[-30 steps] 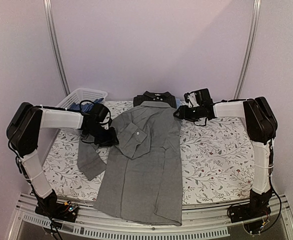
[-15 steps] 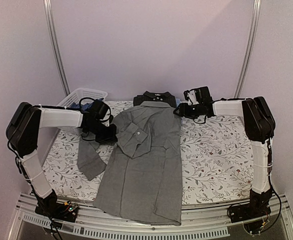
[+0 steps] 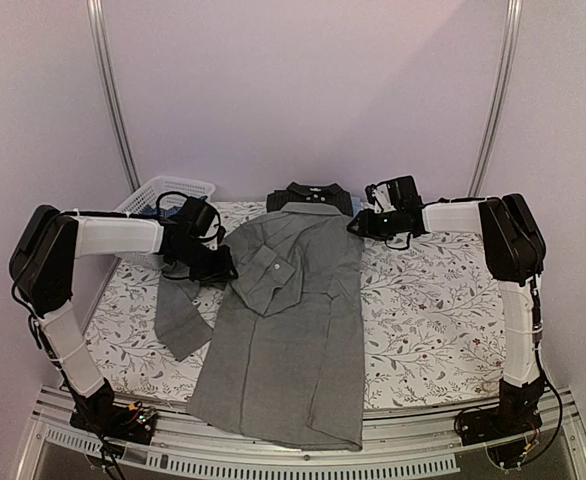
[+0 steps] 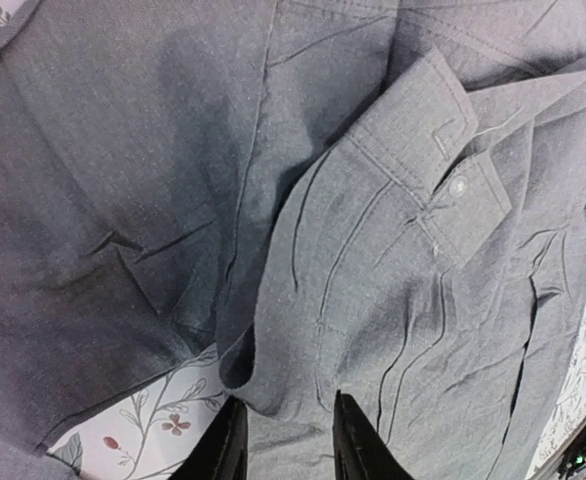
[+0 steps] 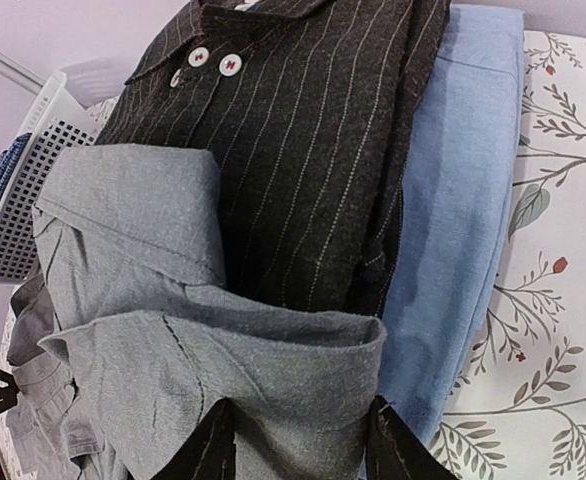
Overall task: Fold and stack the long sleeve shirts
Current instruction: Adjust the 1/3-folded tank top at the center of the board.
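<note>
Just changed: both arms had crept only a little. The left gripper [image 3: 213, 266] had moved slightly toward the grey shirt [image 3: 293, 340]. The right gripper [image 3: 359, 226] had drawn slightly left at the shirt's far right shoulder. The shirt itself had hardly shifted.
Meaning for the task: I judged the fold to be in its early part. One sleeve [image 3: 265, 272] lay already across the chest, and the other sleeve [image 3: 178, 318] was not yet folded and lay spread to the left.
Left gripper: jaws partly apart, with grey cloth between them at the shirt's left side. Whether it pinched the cloth, I could not tell.
Right gripper: jaws partly apart around the thick folded shoulder. Held or not, I could not tell.
Other shirts: the black shirt [image 5: 303, 130] lay folded on the blue shirt [image 5: 463, 180] at the far middle, touching the grey collar.
Edges: the grey hem hung over the near edge of the table [image 3: 443, 320]. The basket [image 3: 168, 190] stood in the far left corner, near the left arm.
Open room: the right half of the table was free of things; the left side was tighter.
</note>
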You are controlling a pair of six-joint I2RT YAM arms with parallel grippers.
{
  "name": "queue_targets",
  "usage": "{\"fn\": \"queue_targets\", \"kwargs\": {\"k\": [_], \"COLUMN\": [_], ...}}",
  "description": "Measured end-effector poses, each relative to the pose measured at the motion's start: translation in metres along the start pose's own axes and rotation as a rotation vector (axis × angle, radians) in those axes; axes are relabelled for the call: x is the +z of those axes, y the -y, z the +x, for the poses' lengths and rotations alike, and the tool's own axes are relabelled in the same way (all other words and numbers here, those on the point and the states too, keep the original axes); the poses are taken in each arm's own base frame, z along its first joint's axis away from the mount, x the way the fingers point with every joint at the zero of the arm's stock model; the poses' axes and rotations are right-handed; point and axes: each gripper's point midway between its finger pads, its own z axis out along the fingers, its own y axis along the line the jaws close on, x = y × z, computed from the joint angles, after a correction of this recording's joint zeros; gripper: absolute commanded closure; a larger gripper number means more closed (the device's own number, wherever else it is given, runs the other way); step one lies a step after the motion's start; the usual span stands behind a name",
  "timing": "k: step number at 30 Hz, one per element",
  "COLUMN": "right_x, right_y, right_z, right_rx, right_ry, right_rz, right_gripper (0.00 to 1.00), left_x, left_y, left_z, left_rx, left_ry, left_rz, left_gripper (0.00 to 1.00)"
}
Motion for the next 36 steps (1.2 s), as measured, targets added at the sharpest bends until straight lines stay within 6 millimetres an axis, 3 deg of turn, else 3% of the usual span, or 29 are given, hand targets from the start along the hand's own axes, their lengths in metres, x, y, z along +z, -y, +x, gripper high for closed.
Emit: {"fn": "queue_targets", "kwargs": {"k": [5,11,17,21,24,28,32,36], "right_x": [0.0,-0.001,-0.002,-0.002,-0.002,-0.002,-0.002,-0.001], "right_y": [-0.001,-0.004,-0.006,-0.005,-0.004,-0.003,-0.001,-0.001], "right_z": [-0.001,-0.006,-0.009,-0.008,-0.007,-0.007,-0.005,-0.004], "right_rx": [0.0,-0.005,-0.008,-0.007,-0.007,-0.006,-0.011,-0.02], "right_ry": [0.0,0.007,0.007,0.003,-0.001,-0.003,-0.006,-0.009], "right_rz": [-0.002,-0.007,-0.008,-0.005,-0.001,0.004,0.018,0.027], "right_gripper": [0.62,0.72,0.77,0.77,0.76,0.64,0.56,0.54], "left_x": [-0.001,0.001,0.002,-0.013,-0.036,-0.058,-0.057,-0.053], "left_y": [0.001,0.006,0.005,0.006,0.009,0.012,0.002,-0.012], "left_z": [-0.001,-0.009,-0.011,-0.017,-0.024,-0.036,-0.035,-0.027], "left_rx": [0.001,0.004,0.011,0.017,0.025,0.031,0.023,0.007], "left_ry": [-0.001,0.008,0.014,0.061,0.122,0.197,0.206,0.193], "left_rz": [-0.001,0.007,0.001,-0.004,-0.002,-0.01,-0.053,-0.11], "left_gripper": [0.78,0.99,1.0,1.0,1.0,1.0,1.0,1.0]}}
